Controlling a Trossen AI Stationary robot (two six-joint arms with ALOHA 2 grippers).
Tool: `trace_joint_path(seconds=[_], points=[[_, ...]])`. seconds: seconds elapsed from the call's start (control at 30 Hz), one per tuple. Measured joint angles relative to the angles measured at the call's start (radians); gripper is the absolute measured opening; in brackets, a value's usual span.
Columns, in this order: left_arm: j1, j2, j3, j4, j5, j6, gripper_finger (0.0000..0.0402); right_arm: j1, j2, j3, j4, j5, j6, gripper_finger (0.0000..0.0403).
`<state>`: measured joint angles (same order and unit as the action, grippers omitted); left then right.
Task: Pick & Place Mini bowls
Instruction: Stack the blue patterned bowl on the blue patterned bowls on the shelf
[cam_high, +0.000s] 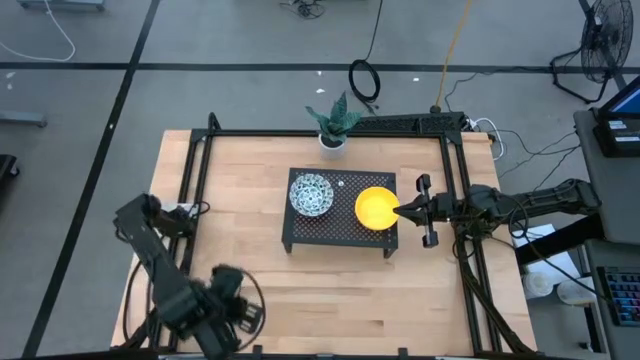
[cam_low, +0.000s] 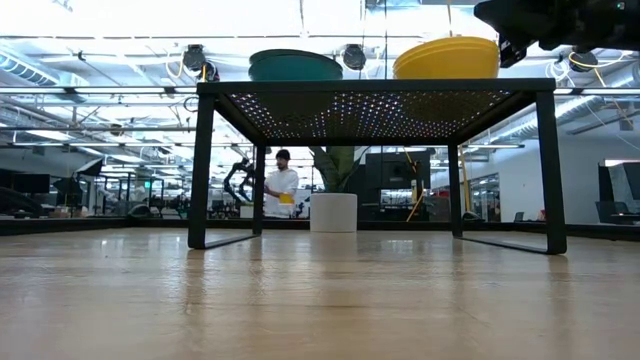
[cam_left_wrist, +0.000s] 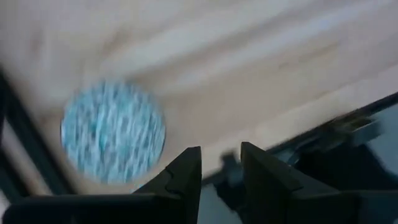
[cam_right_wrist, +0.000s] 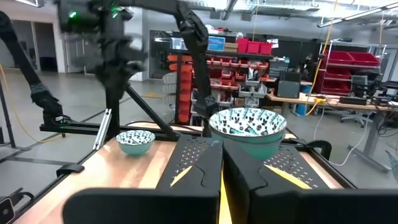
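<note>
A wooden desk (cam_high: 300, 290) seen from above carries a low black perforated stand (cam_high: 340, 229) near its far middle. On the stand sit two mini bowls: a blue-green patterned bowl (cam_high: 311, 194) toward the stand's left edge and a yellow bowl (cam_high: 377, 207) toward its right edge. The right gripper (cam_high: 402, 210) reaches in from the desk's right edge, its fingers pinched narrowly on the yellow bowl's rim. A second patterned bowl (cam_right_wrist: 135, 141) rests on the desk's wood near the near left corner, below the left gripper (cam_left_wrist: 219, 168), which hovers there with its fingers set narrowly apart and holding nothing. A white plant pot (cam_high: 333, 141) with a green plant stands at the desk's far edge.
</note>
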<state>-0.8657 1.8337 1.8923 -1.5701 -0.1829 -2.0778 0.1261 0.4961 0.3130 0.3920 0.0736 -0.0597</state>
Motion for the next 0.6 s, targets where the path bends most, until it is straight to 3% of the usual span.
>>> trace_joint_path(seconds=[0.13,0.27,0.6], points=[[-0.046,0.056,-0.032,0.005,0.182,-0.198,0.0116,0.0,0.0,0.0,0.0,0.0,0.016,0.0],[-0.072,0.091,-0.088,0.0,0.357,-0.258,0.0116,0.0,0.0,0.0,0.0,0.001,0.03,0.0],[-0.086,0.096,-0.315,0.098,0.301,-0.189,0.0115,0.0,0.0,0.0,-0.027,0.0,0.049,0.0]])
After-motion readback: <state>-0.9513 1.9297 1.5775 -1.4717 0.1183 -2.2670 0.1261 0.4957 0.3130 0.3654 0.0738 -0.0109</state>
